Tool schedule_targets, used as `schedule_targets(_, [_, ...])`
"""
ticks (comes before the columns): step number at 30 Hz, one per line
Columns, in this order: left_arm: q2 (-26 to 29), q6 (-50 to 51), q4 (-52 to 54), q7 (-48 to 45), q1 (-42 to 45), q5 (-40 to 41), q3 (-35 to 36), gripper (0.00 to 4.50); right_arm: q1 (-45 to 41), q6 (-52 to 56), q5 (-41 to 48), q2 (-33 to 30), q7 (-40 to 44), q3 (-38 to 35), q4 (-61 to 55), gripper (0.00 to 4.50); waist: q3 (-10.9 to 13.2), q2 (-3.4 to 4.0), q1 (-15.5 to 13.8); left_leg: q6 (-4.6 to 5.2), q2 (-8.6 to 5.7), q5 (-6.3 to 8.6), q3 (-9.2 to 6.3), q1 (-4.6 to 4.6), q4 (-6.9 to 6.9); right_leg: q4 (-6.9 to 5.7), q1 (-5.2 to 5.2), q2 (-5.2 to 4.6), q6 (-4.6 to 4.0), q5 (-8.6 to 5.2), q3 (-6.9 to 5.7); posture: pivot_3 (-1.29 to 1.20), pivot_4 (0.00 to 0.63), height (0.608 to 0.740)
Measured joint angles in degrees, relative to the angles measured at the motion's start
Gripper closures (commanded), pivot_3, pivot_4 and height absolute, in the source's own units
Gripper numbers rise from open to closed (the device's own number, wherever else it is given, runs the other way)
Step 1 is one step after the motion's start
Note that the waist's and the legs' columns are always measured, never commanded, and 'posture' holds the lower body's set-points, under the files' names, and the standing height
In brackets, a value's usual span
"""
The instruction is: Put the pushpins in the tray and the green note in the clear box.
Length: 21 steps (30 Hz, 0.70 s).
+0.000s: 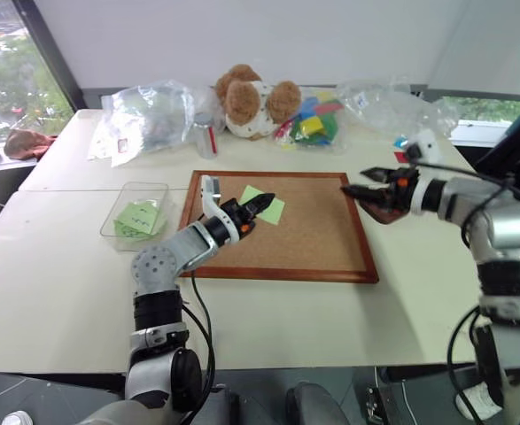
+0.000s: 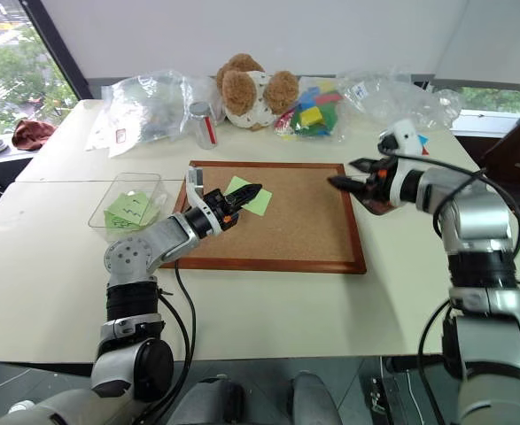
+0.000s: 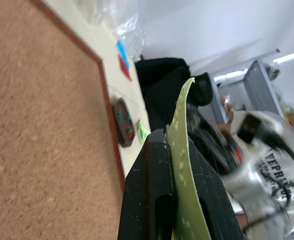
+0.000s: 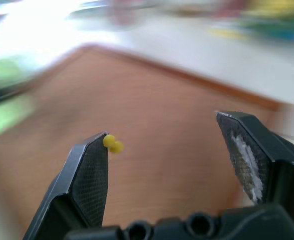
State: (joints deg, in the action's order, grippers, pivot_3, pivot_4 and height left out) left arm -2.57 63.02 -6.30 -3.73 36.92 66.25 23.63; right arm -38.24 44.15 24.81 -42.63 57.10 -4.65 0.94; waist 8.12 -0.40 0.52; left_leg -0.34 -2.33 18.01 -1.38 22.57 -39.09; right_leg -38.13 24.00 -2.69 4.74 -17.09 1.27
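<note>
The left gripper (image 1: 261, 205) is pinching the green note (image 1: 271, 209) between its closed fingers, holding it lifted just over the corkboard (image 1: 313, 232); in the left wrist view the paper is standing up from between the fingers (image 3: 152, 200) and curling past their tips. The clear box (image 1: 158, 190) is sitting on the tabletop (image 1: 268, 319) behind those fingers, off the board's edge on the robot's left, with green paper already lying inside. The right gripper (image 2: 346, 182) is hovering with its fingers spread apart and a yellow pushpin stuck to one fingertip, directly above the tray (image 2: 376, 210), which is sitting beside the board's other edge with pin heads showing in it.

To do this step well, the left arm should probably be carrying the note across without loosening, since thin paper slips easily, and be parting its fingers only once they are hanging inside the box walls.
</note>
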Motion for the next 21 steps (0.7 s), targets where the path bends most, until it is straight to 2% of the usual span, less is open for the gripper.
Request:
schedule_targets(4, [1.0,-0.5,3.6,2.3,-0.9,1.0,0.2,4.50,3.8,2.4,6.4,-3.6,6.0,0.1,-12.9,0.81,0.0,-0.01,-0.1,0.01,-0.01,0.01,0.00,-0.02,-0.06,0.01,-0.06,-0.01,0.00,0.00,0.01,0.00,0.150,0.740])
schedule_targets(10, [4.5,-3.1,10.0,6.0,-1.5,3.1,1.1,4.50,3.8,1.6,6.5,-4.9,7.1,2.8,-14.5,0.81,0.0,-0.03,0.2,0.01,0.01,0.01,-0.01,-0.11,-0.01,0.00,-0.08,-0.01,0.01,0.00,0.02,0.00,0.150,0.740])
schedule_targets(21, [20.4,-8.9,16.5,15.9,-1.1,9.0,9.4,4.50,1.7,1.1,7.6,-2.3,6.8,6.2,-14.5,0.81,0.1,-0.09,-0.1,0.01,0.00,0.01,-0.02,-0.05,-0.03,0.01,-0.02,-0.02,0.01,0.00,0.01,0.00,0.150,0.740])
